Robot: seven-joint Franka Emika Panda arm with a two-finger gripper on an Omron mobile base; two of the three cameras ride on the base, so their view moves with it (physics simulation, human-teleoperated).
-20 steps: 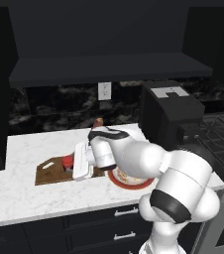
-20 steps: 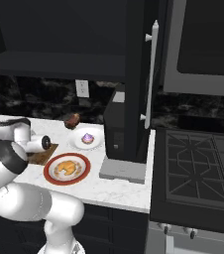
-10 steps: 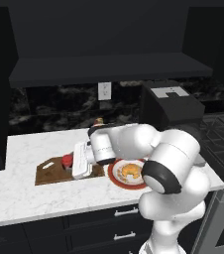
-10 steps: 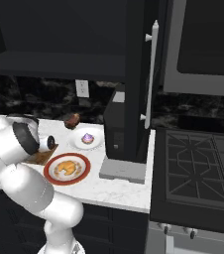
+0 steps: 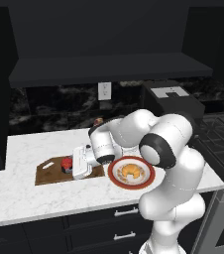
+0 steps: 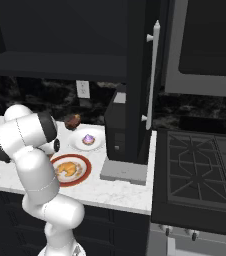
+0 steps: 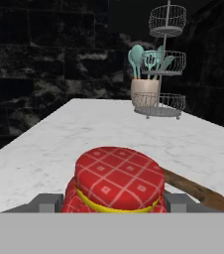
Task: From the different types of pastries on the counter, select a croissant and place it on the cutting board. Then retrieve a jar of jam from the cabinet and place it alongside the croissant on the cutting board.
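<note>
The long white marble-look counter with grey veins is the biggest thing here. On it lies the flat brown wooden cutting board. Next to the board sits a round red-rimmed plate, and the golden curved croissant is in it, not on the board. A small white plate holds the purple-frosted cupcake. The dark brown oblong pastry sits just behind that plate.

At the far end of the counter stands a wire rack. Beside it is a tan pot with teal spoons in it.

The gripper is closed around the small red jar of jam, over the board. Its lid is red with white squares. I see no words on it.
</note>
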